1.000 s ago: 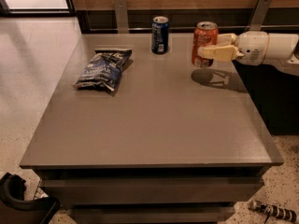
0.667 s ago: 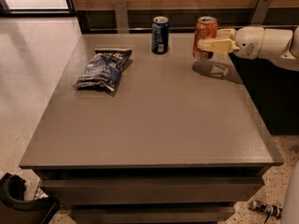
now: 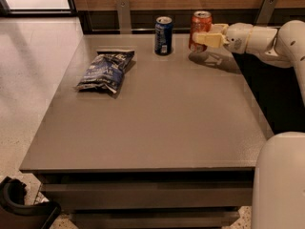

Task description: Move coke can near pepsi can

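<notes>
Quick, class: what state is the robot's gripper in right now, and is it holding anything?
Gripper: shut on the coke can, at the far right of the table, just right of the pepsi can.

Grey table (image 3: 157, 128). Blue chip bag (image 3: 107, 70) lying flat on table, far left quarter. Dark curved object (image 3: 21, 206) on floor below table's near left corner.
</notes>
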Controlling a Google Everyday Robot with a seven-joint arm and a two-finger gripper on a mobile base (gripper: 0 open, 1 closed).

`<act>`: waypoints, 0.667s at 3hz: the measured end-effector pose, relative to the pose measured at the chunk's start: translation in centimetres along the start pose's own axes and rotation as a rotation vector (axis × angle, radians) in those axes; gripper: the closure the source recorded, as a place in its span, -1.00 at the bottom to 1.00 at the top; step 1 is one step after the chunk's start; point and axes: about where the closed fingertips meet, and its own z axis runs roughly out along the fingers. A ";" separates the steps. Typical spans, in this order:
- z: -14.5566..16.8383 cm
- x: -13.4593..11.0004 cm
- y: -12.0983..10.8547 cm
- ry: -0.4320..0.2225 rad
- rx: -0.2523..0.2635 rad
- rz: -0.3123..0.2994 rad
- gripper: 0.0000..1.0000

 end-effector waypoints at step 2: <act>1.9 3.0 -0.7 0.011 0.037 -0.025 1.00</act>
